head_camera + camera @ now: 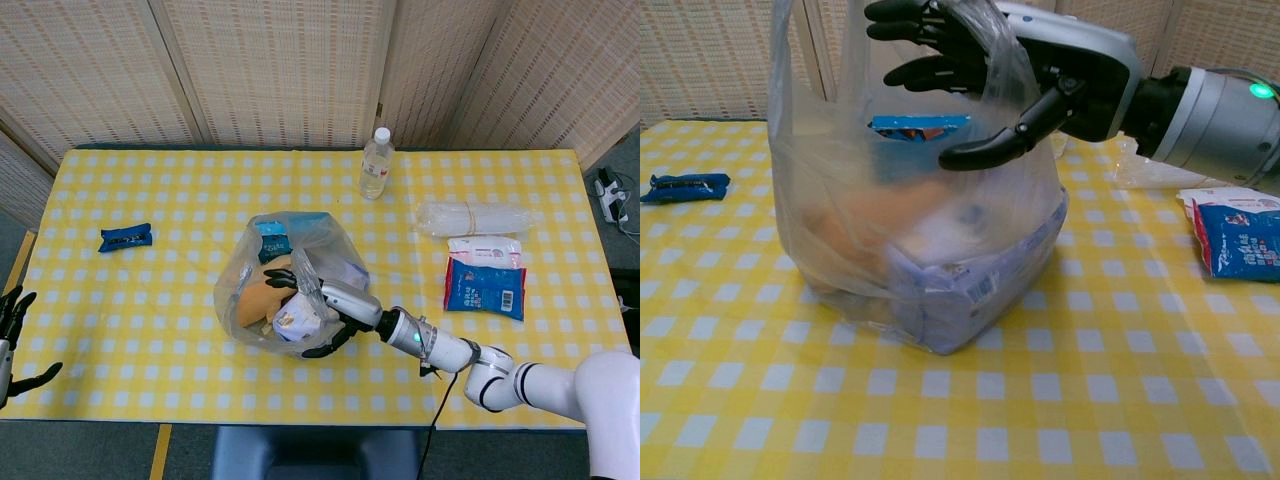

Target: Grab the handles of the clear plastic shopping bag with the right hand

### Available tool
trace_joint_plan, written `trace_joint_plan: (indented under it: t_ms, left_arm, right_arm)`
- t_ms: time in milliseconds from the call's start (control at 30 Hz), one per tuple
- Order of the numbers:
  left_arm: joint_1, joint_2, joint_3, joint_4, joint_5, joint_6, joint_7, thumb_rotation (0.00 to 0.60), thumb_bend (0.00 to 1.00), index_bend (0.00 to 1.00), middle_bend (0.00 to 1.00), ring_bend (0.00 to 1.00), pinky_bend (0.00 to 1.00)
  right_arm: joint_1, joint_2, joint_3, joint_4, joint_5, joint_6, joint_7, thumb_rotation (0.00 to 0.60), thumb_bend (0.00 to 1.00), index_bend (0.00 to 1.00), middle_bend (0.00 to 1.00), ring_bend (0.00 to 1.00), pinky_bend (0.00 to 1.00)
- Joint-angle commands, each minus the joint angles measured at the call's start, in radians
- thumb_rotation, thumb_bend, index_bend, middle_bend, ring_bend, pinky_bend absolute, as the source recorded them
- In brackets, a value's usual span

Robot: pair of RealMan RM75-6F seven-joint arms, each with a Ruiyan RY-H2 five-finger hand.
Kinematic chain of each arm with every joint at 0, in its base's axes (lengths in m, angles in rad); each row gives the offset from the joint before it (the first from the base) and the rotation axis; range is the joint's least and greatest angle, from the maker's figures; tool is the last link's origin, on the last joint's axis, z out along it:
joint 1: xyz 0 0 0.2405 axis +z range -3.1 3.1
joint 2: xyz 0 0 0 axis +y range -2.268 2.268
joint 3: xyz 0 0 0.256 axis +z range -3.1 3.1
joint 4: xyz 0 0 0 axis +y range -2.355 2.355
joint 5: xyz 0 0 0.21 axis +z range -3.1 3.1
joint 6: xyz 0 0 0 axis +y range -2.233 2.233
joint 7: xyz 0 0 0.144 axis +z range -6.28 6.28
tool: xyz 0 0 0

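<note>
A yellow checked table (150,290) stands before woven wall screens (270,70). The right hand (1040,70) reaches wide open into the bag (910,230). At nine o'clock lies a blue packet (125,237).

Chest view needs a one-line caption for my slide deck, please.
Right hand, fingers spread, reaches through a handle of the clear plastic shopping bag.

Right robot hand (1025,60) extended, fingers spread.
</note>
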Motion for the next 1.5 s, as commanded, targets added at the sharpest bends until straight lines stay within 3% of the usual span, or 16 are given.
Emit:
trace_joint_plan:
  t_ms: [33, 333, 1233, 1500]
  left_arm:
    - [0.001, 0.002, 0.000, 0.001, 0.001, 0.002, -0.006, 0.600, 0.17, 0.00, 0.00, 0.00, 0.00]
    - [0.005, 0.008, 0.002, 0.005, 0.012, 0.010, -0.028, 0.600, 0.17, 0.00, 0.00, 0.00, 0.00]
    - [0.012, 0.023, 0.003, 0.021, 0.011, 0.010, -0.084, 0.600, 0.17, 0.00, 0.00, 0.00, 0.00]
    - [0.017, 0.025, 0.003, 0.027, 0.007, 0.015, -0.098, 0.600, 0.17, 0.00, 0.00, 0.00, 0.00]
  right_arm:
    - [0.010, -0.007, 0.005, 0.003, 0.003, -0.002, 0.000, 0.600, 0.21, 0.00, 0.01, 0.12, 0.00]
    - [0.042, -0.031, 0.023, 0.005, 0.029, -0.025, 0.006, 0.600, 0.21, 0.00, 0.01, 0.12, 0.00]
    - [0.194, -0.130, 0.097, 0.109, 0.108, -0.138, 0.190, 0.600, 0.21, 0.00, 0.02, 0.14, 0.00]
    - [0.233, -0.153, 0.112, 0.121, 0.127, -0.151, 0.372, 0.600, 0.21, 0.00, 0.05, 0.15, 0.00]
